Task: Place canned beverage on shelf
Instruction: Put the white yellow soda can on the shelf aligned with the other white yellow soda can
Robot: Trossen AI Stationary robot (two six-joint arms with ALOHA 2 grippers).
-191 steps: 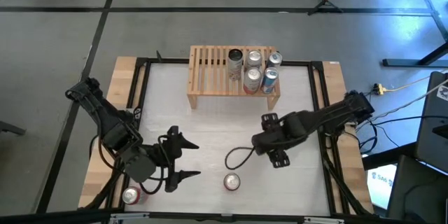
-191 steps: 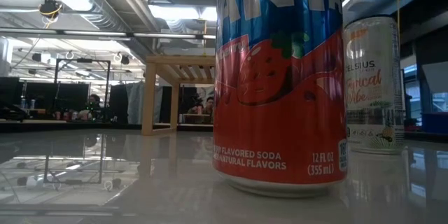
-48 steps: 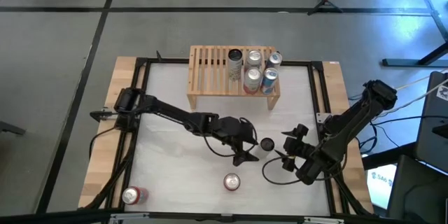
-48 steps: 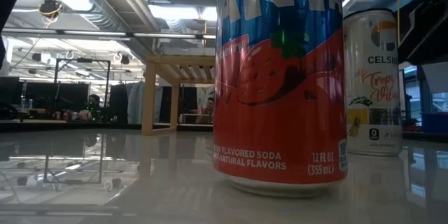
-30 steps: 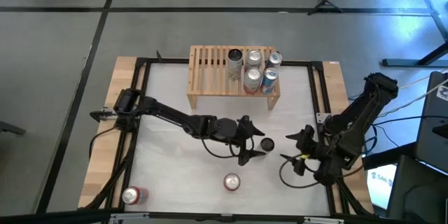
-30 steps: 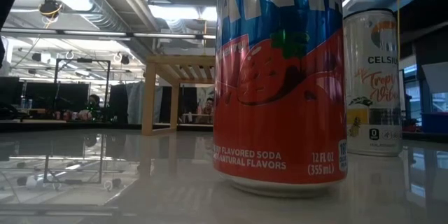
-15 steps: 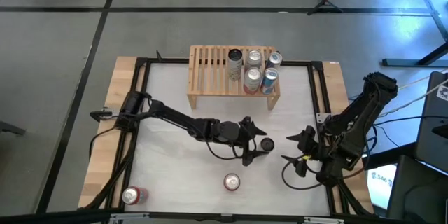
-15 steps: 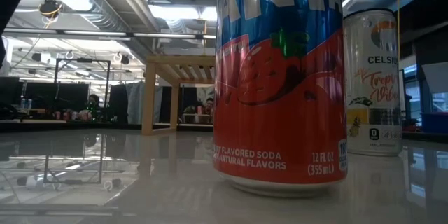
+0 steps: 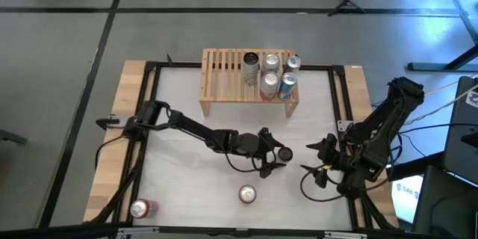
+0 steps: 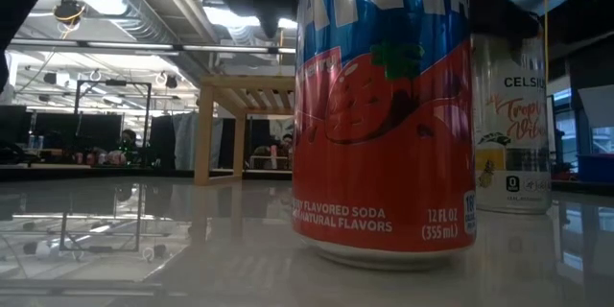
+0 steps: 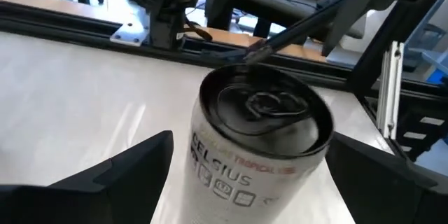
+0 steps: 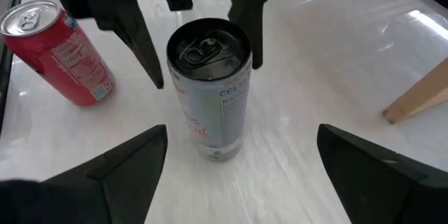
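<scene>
Here, a red can stood at the table's near left corner, another red can near the front middle. The left gripper reached to mid-table, its fingers spread apart on either side of the white can, seemingly not yet touching it. Behind stood the shelf, five cans on its right half. The right gripper waited just beyond, fingers apart.

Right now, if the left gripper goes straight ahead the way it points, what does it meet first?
Probably the white Celsius can: it stands upright directly ahead of the open left gripper, between its fingers, apparently not yet touched.
</scene>
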